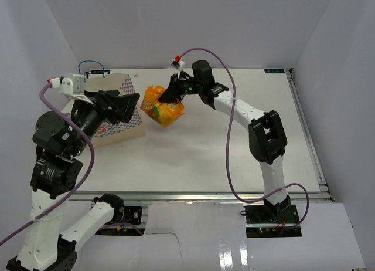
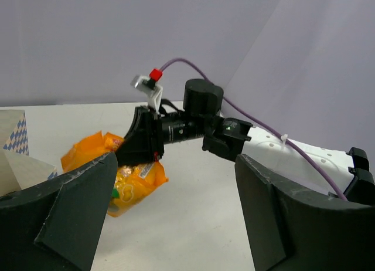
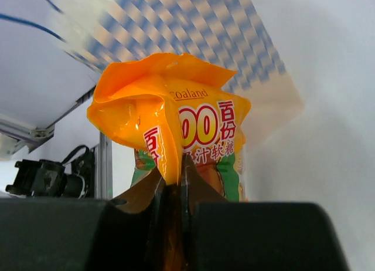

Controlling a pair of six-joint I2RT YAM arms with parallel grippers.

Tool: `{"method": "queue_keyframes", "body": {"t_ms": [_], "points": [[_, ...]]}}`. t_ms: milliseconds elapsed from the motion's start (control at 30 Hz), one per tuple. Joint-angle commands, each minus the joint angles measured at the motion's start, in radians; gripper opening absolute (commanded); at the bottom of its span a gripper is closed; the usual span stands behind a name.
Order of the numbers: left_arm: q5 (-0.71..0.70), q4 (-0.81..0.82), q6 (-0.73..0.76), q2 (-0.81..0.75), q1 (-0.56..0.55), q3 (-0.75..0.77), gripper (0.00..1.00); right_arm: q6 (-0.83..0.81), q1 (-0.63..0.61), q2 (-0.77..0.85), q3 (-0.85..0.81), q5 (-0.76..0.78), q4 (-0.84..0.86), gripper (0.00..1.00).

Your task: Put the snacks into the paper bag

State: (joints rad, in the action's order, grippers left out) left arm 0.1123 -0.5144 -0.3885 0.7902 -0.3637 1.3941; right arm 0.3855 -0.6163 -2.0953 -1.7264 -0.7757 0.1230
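White table (image 1: 205,156); blue-checked paper bag (image 1: 126,129) on it, rear left; orange pouch (image 1: 163,107) beside bag, contact unclear.

Looks like a robotics lab test cell to me: plain white panels (image 1: 176,24) box in the space behind and on both sides of the right pincer (image 1: 170,95), a bare white tabletop (image 1: 193,156) sits under it, and purple cabling (image 1: 228,142) runs back to arm bases (image 1: 273,215) bolted by an aluminium rail (image 1: 193,196).
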Motion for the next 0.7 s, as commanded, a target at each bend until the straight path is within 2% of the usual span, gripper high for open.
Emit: {"method": "queue_keyframes", "body": {"t_ms": [0,200,467,667], "points": [[-0.022,0.001,0.016,-0.048,-0.001,0.028,0.92,-0.077,-0.04,0.104,-0.261,-0.051,0.119,0.08],[-0.026,-0.001,0.011,-0.088,-0.001,0.046,0.92,-0.218,-0.097,0.073,-0.514,0.116,0.09,0.08],[-0.016,-0.001,0.014,-0.108,-0.001,0.059,0.92,-0.359,-0.241,0.008,-0.634,0.289,0.204,0.08],[0.007,0.002,-0.016,-0.127,-0.001,0.033,0.92,-0.435,-0.309,-0.081,-0.633,0.488,0.4,0.08]]}}
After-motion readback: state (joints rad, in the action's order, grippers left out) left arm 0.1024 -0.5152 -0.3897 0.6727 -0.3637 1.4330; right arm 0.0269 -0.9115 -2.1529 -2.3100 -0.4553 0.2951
